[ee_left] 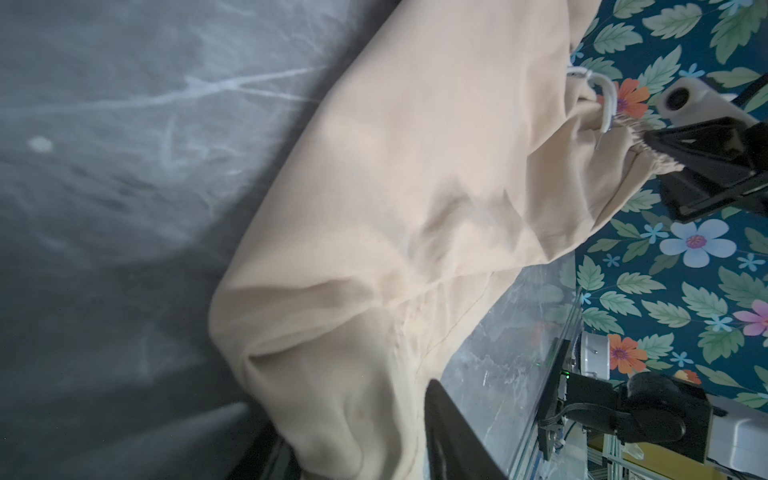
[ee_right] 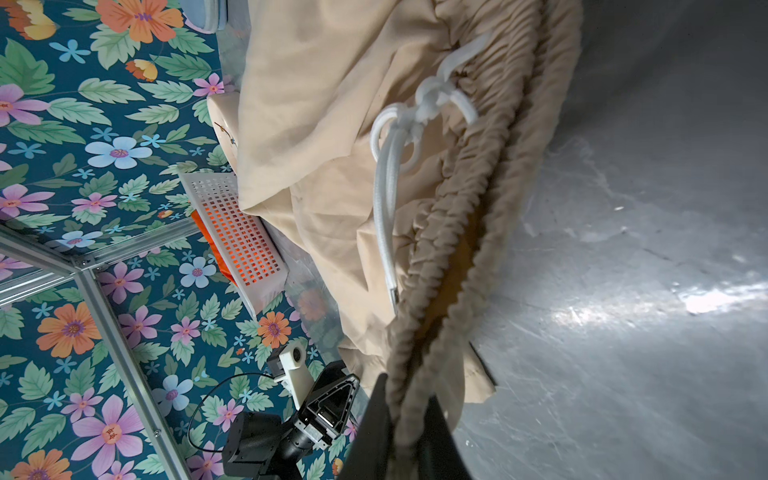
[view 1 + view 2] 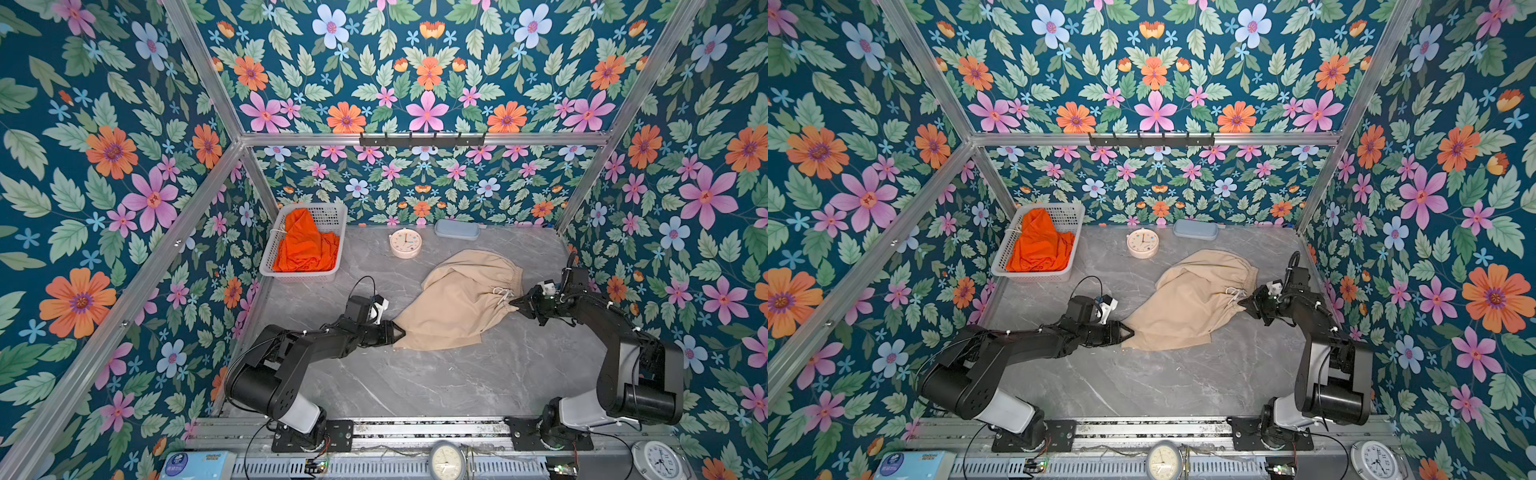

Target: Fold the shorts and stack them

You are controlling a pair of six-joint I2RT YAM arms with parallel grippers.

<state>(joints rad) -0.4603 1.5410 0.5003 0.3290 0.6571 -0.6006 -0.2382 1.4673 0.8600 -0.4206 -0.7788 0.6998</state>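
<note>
Where the marble-grey table (image 3: 457,382) is read in both top views as a dial with twelve at the back wall, the beige shorts (image 3: 461,299) lie from the centre out toward three o'clock. They are rumpled and drawn out long, the gathered waistband (image 2: 457,208) at the three o'clock end and one leg tapering to a point toward eight o'clock. A white drawstring (image 2: 386,187), knotted, dangles against the waistband. The orange shorts (image 3: 305,247) sit crumpled in a white mesh basket (image 3: 332,216) at ten o'clock, well apart from the beige pair.

At twelve o'clock a round pale clock (image 3: 405,243) lies face up, and at one o'clock a light blue case (image 3: 456,229) lies against the back wall. Floral wallpaper (image 3: 124,166) on dark teal covers the walls, held by an aluminium frame (image 3: 415,139).

The left gripper (image 3: 401,331) meets the tapered leg end of the beige shorts. In the left wrist view the cloth bunches between its fingers (image 1: 449,432), which stand partly apart around the wad. The right gripper (image 3: 513,302) is at the waistband, just below the drawstring. In the right wrist view its fingers (image 2: 374,424) are pressed nearly together, pinching the ruffled elastic, and that end is raised off the table.
</note>
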